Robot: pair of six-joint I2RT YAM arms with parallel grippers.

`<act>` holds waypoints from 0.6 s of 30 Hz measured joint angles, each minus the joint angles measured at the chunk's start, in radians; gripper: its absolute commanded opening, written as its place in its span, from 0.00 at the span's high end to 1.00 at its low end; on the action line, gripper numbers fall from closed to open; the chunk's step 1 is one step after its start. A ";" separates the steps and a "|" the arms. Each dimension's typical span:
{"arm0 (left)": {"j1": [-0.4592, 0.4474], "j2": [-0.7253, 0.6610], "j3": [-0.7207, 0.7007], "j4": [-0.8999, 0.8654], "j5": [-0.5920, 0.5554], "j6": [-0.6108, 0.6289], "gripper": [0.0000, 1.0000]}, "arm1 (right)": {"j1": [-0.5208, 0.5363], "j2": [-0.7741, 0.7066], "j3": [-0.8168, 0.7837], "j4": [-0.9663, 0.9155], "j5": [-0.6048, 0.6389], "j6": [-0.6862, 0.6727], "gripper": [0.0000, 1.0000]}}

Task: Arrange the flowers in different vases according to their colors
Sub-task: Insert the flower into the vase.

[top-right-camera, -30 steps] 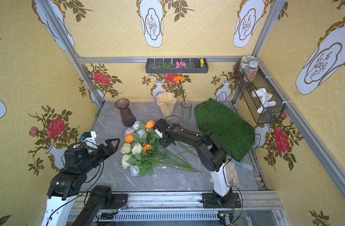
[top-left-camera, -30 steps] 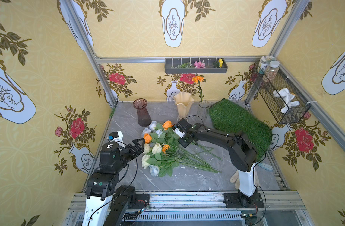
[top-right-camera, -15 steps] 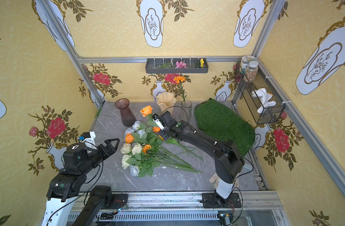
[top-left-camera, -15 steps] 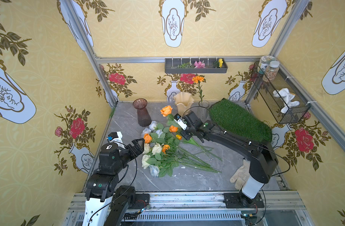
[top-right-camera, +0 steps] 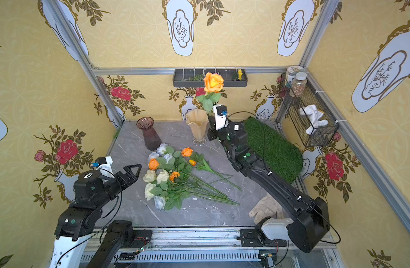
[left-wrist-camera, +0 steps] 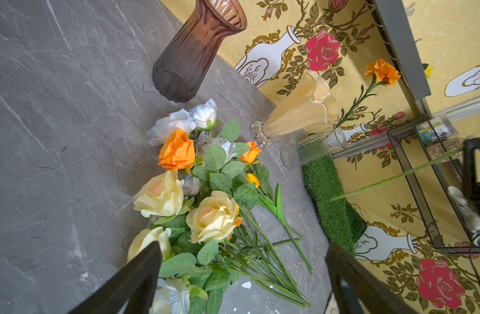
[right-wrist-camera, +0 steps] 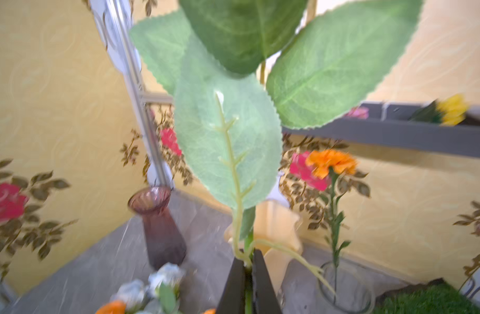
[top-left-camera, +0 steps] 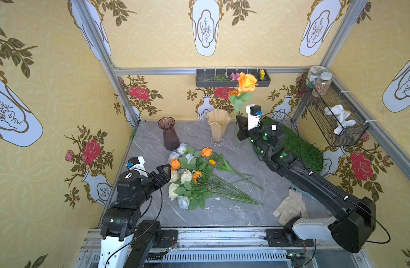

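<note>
Raised well clear of the grey surface (top-left-camera: 222, 213) since a second ago, the right end effector (right-wrist-camera: 248, 261) is clamped tight on the stem of an orange rose (top-left-camera: 246, 82), holding it upright at the back beside the cream ruffled vase (top-left-camera: 218, 126) and near the clear ribbed vase (left-wrist-camera: 312, 148). The left end effector (top-left-camera: 167, 172) gapes wide and empty, just beside the remaining flowers (top-left-camera: 190, 178) lying on that surface.

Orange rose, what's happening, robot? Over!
Right gripper shut on orange rose stem, upright by clear vase. Left gripper open, empty, beside flower pile. Marigold already in that vase.
</note>
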 measured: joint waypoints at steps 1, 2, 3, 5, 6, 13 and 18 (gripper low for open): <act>0.000 0.000 0.000 0.000 0.000 0.000 0.04 | -0.024 0.009 0.013 0.037 0.003 0.005 1.00; 0.000 0.000 0.000 0.000 0.000 0.000 0.04 | -0.043 0.018 0.026 0.063 0.012 0.010 1.00; 0.000 0.000 0.000 0.000 0.000 0.000 0.04 | -0.065 0.032 0.043 0.089 0.028 0.020 1.00; 0.000 -0.001 0.000 0.000 0.000 0.000 0.04 | -0.100 0.060 0.073 0.137 0.042 0.026 1.00; 0.000 -0.002 0.000 0.000 0.000 0.000 0.04 | -0.118 0.074 0.085 0.160 0.055 0.029 1.00; -0.001 -0.005 0.000 0.000 0.000 0.000 0.04 | -0.214 0.190 0.156 0.269 0.080 0.058 1.00; -0.004 -0.004 0.000 0.000 0.000 0.000 0.04 | -0.251 0.284 0.202 0.317 0.080 0.068 1.00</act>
